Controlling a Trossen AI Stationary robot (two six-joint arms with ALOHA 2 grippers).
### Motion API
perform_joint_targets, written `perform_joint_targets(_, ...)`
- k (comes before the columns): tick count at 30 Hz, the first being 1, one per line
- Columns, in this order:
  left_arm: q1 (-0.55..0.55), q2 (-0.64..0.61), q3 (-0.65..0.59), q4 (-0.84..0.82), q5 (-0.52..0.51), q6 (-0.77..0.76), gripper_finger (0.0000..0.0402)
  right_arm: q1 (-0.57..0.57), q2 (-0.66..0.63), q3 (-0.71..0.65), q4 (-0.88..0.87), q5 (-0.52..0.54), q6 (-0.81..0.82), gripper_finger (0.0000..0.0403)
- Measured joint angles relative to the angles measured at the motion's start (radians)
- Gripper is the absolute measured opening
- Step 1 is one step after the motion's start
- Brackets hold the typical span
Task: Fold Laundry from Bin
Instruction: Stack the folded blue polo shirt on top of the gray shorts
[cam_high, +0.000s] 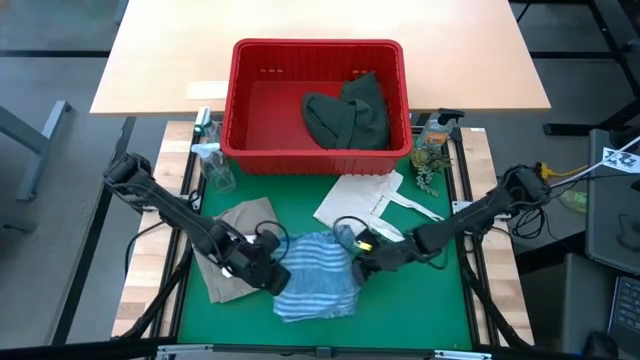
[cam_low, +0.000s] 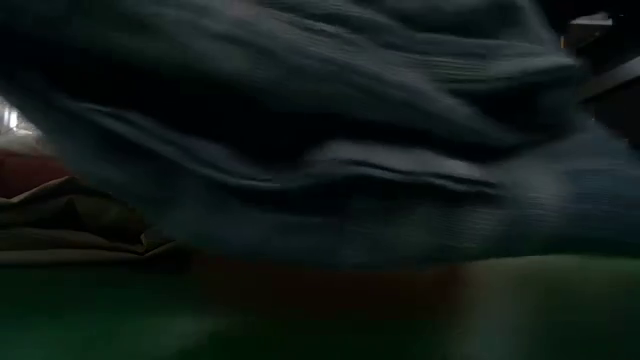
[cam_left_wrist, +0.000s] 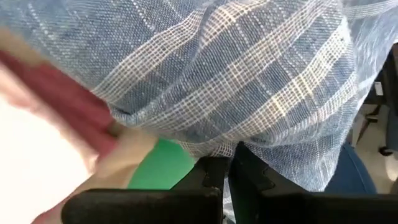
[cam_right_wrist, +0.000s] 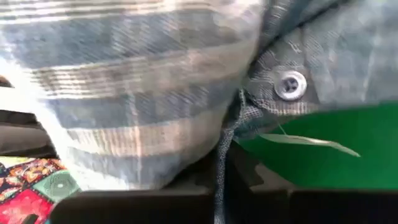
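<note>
Both grippers — left gripper (cam_high: 268, 270) and right gripper (cam_high: 362, 264) — are pinching the blue-white striped shirt (cam_high: 315, 276) just before the red slotted plastic bin (cam_high: 318, 152); a dark green garment (cam_high: 348, 110) is waiting inside — folding under way.

Blue-white striped shirt (cam_high: 316, 276), red bin (cam_high: 240, 110)

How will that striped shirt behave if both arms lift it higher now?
Probably floppy: the striped shirt hangs rumpled above the green mat. Its thin, open weave suggests it is light. Left gripper and right gripper pinch opposite edges, so the middle will likely sag.
</note>
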Motion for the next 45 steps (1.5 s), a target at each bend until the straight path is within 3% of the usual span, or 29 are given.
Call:
perform_joint_targets(12, -0.082, -0.174, 0.0, -0.209, 0.03, -0.186, 0.0002, -0.158, 0.268, 0.369, 0.046, -0.272, -0.202, 0.0005)
perform_joint_targets(19, -0.178, -0.265, 0.001, -0.421, 0.029, -0.377, 0.0002, -0.228, 0.418, 0.611, -0.007, -0.357, -0.262, 0.0007)
perform_joint_targets(26, -0.255, -0.275, 0.001, -0.575, 0.073, -0.521, 0.0002, -0.287, 0.562, 0.802, -0.047, -0.419, -0.286, 0.0007)
perform_joint_targets(37, -0.34, -0.262, -0.043, -0.68, 0.119, -0.68, 0.0003, -0.361, 0.648, 0.901, -0.085, -0.44, -0.321, 0.0008)
perform_joint_targets(45, -0.333, -0.262, -0.14, -0.686, 0.133, -0.69, 0.0004, -0.371, 0.648, 0.901, -0.096, -0.367, -0.34, 0.001)
